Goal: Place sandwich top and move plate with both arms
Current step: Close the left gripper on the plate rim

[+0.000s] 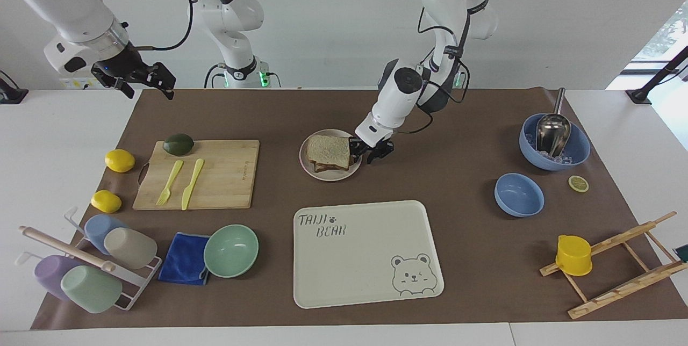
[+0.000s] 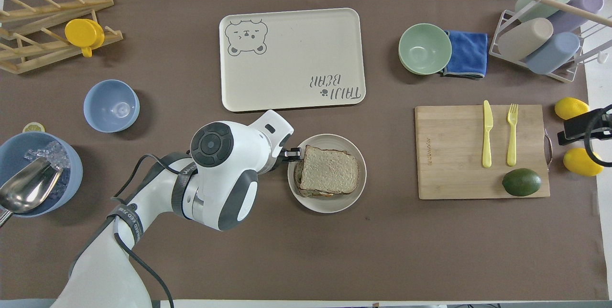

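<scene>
Both sets of jaws first: your right gripper (image 1: 144, 84) hangs with its fingers spread apart and nothing between them, up in the air over the right arm's end of the brown table mat (image 1: 457, 238), where that arm waits. Your left gripper (image 1: 370, 151) is partly open; it sits low at the rim of the small round beige-grey plate (image 1: 329, 175), on the side toward the left arm's end of the table.

From there, working down in size, you have the large rectangular cream tray with the bear drawing (image 1: 371, 260) lying farther from the robots than the plate. The rectangular wooden cutting board (image 1: 226, 185) lies toward the right arm's end of the table, carrying a dark green avocado (image 1: 178, 144), a yellow plastic fork (image 1: 170, 182) and a yellow plastic knife (image 1: 192, 183).

On the plate you can see the squarish pale bread slice with a brown crust, the sandwich top (image 1: 329, 151), lying flat on another slice beneath it. In the overhead view the sandwich top (image 2: 329, 170) sits slightly askew over the lower layers, and the black tip of the left gripper (image 2: 292, 154) just meets the plate (image 2: 348, 203) at its rim.
</scene>
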